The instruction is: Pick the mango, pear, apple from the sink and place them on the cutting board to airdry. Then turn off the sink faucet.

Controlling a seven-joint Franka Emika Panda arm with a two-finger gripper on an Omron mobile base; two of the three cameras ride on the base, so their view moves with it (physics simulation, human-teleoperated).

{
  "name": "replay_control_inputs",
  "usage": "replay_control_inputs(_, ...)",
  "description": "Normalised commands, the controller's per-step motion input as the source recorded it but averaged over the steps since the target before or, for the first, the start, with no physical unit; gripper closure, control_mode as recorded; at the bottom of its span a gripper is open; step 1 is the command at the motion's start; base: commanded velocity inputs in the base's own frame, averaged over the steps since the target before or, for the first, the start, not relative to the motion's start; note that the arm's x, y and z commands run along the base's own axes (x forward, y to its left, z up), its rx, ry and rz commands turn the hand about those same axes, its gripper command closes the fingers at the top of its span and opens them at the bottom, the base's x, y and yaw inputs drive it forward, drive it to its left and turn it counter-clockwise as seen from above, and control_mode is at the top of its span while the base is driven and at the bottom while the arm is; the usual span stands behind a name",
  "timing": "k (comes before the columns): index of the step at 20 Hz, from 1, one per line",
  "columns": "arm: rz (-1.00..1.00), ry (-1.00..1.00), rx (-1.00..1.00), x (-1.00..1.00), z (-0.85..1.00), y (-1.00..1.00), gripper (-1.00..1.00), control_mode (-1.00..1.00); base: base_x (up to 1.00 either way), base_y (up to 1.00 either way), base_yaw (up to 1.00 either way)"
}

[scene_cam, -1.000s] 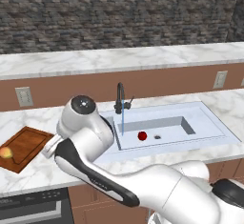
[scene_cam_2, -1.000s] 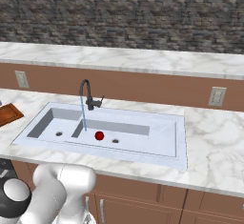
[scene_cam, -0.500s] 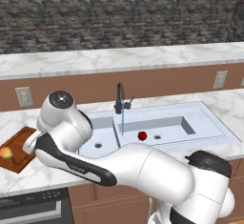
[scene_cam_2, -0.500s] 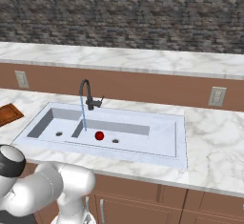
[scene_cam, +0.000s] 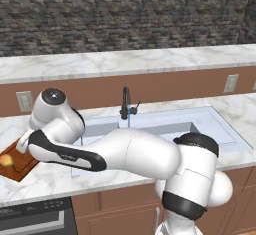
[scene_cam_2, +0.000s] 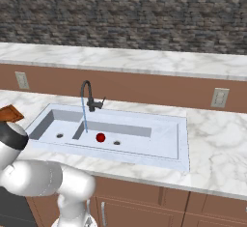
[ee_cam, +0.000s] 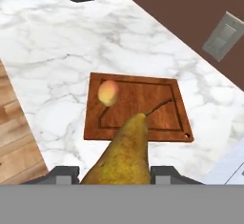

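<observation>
Jaws clamped on the pear [ee_cam: 125,157], which we're carrying above the cutting board [ee_cam: 162,108] where the mango [ee_cam: 108,92] already lies near its edge, leaving the apple [scene_cam_2: 100,137] in the sink [scene_cam_2: 166,146] and the sink faucet [scene_cam_2: 87,95] running.

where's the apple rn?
The apple sits in the sink, right base view, just right of the faucet's water stream, beside a drain.
</observation>
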Motion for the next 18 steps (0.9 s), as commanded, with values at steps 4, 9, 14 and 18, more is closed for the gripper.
replay_control_inputs(4, 0.04, -0.06, -0.06, 0.26, -0.03, 0.28, 1.0, -1.0, 0.0, 0.0, 0.0)
replay_control_inputs(9, 0.02, -0.03, -0.05, 0.19, -0.16, 0.13, 1.0, -1.0, 0.0, 0.0, 0.0)
replay_control_inputs(14, 0.0, 0.0, -0.02, 0.15, -0.24, 0.07, 1.0, -1.0, 0.0, 0.0, 0.0)
replay_control_inputs(18, 0.0, 0.0, 0.0, 0.15, -0.21, 0.11, 1.0, -1.0, 0.0, 0.0, 0.0)
